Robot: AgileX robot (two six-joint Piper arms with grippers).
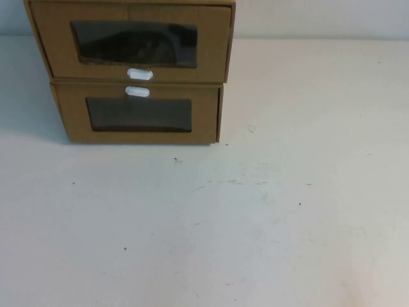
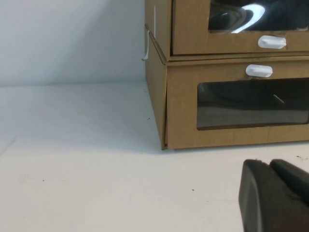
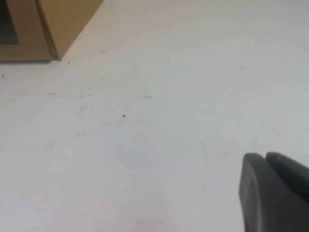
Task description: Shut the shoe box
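Two brown cardboard drawer boxes are stacked at the back left of the table. The upper one is the shoe box [image 1: 211,45], with a dark window and a white oval tab [image 1: 139,74] below it. It also shows in the left wrist view [image 2: 190,29]. I cannot tell how far its drawer stands out. The twin box [image 1: 204,115] lies under it, tab above the window. My left gripper [image 2: 268,164] is shut and empty, low over the table in front of the boxes. My right gripper [image 3: 264,155] is shut and empty, over the table to the right of the boxes. Neither shows in the high view.
The white table [image 1: 255,224] stretches in front of and to the right of the boxes, with small dark specks. A pale wall [image 2: 72,38] stands behind. The twin box's right corner [image 3: 58,24] shows in the right wrist view.
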